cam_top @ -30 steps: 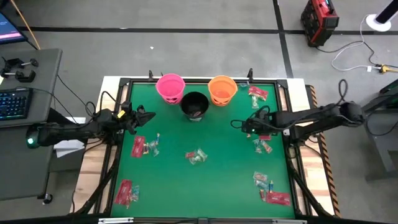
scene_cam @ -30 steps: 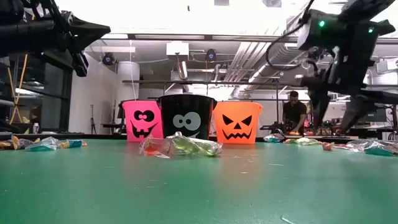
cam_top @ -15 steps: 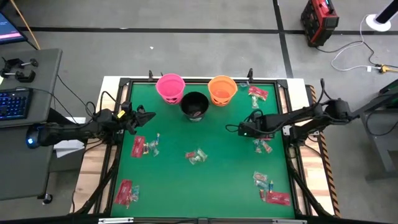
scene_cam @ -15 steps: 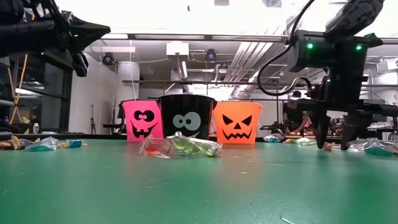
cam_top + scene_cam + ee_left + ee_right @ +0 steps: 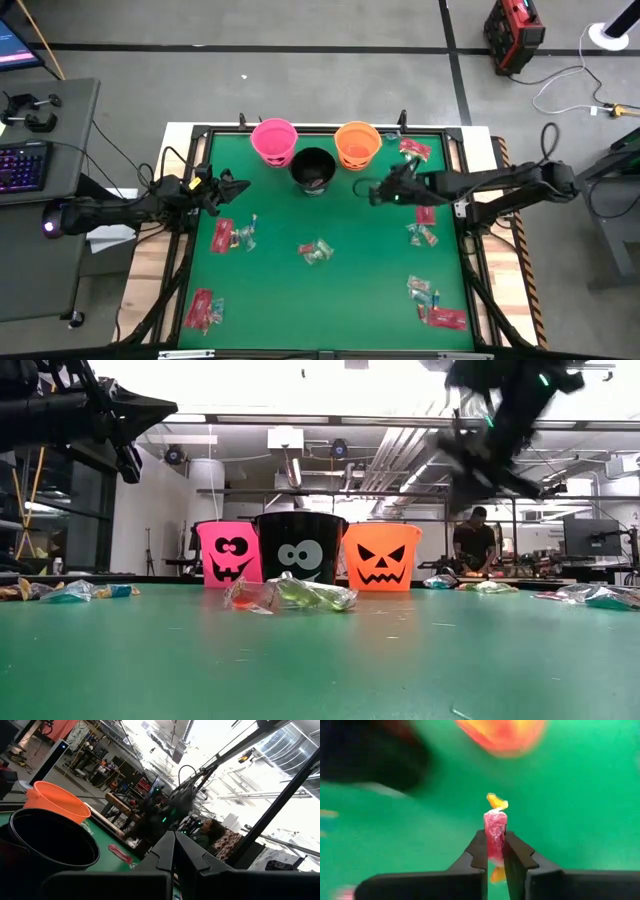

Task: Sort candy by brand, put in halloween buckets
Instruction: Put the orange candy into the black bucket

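Three halloween buckets stand at the table's far edge: pink (image 5: pixel 274 140), black (image 5: pixel 313 170) and orange (image 5: pixel 357 145). Candy lies in small heaps on the green mat, such as one at mid-table (image 5: pixel 316 251) and one on the right (image 5: pixel 422 235). My right gripper (image 5: pixel 375 192) hangs above the mat just near-right of the orange bucket, shut on a small red sweet (image 5: pixel 495 827) with yellow twisted ends. At the left edge my left gripper (image 5: pixel 240 186) waits shut and holds nothing; it also shows in the low view (image 5: pixel 150 405). My right gripper pinches the red sweet's body (image 5: pixel 495 840) between its two fingers (image 5: pixel 480 851). The sweet lies along the fingers; one yellow twist (image 5: pixel 497 801) sticks out past the tips and the other (image 5: pixel 496 875) shows behind them. It comes slanting down from the table's right, and the sweet is clear of the mat.
More candy heaps lie at the left (image 5: pixel 232 236), near left (image 5: pixel 203 308), near right (image 5: pixel 435 305) and far right (image 5: pixel 415 150). Bare green mat (image 5: pixel 330 310) spreads between them. A person (image 5: pixel 472 540) stands in the room beyond the table.
My right gripper went down with open fingers to the mat, shut on the small red sweet, then rose, tipped and rolled, and went a little toward the orange bucket. The sweet is lifted clear.
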### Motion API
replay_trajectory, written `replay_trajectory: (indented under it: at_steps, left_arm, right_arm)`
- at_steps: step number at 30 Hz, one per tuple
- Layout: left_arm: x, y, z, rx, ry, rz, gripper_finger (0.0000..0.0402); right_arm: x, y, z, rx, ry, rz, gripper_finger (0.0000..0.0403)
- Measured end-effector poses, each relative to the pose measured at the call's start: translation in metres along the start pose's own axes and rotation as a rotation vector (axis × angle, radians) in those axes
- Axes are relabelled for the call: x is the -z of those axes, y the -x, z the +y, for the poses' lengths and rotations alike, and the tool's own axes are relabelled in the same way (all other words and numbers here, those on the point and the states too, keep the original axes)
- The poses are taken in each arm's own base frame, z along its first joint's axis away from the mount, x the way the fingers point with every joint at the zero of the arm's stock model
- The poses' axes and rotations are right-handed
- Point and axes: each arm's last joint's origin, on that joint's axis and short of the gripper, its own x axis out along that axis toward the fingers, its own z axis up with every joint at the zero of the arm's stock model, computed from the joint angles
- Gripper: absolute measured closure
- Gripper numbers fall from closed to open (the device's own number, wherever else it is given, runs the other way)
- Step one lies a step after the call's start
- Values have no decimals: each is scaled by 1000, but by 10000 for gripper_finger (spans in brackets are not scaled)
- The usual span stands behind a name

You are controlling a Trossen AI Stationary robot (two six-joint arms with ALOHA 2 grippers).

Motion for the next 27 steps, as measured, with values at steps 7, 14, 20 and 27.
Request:
replay_trajectory:
  at_steps: [7,14,20,27]
  left_arm:
    - [0,0,0,-1,0,1,401]
    - [1,0,1,-8,0,10,401]
    - [2,0,1,-13,-1,16,401]
    - [2,0,1,-13,-1,16,402]
  right_arm:
    - [-52,0,60,-410,173,-164,363]
    - [-66,-54,103,-392,248,-98,359]
    - [-76,-91,125,-287,292,-2,331]
    - [-96,-90,139,-281,380,34,222]
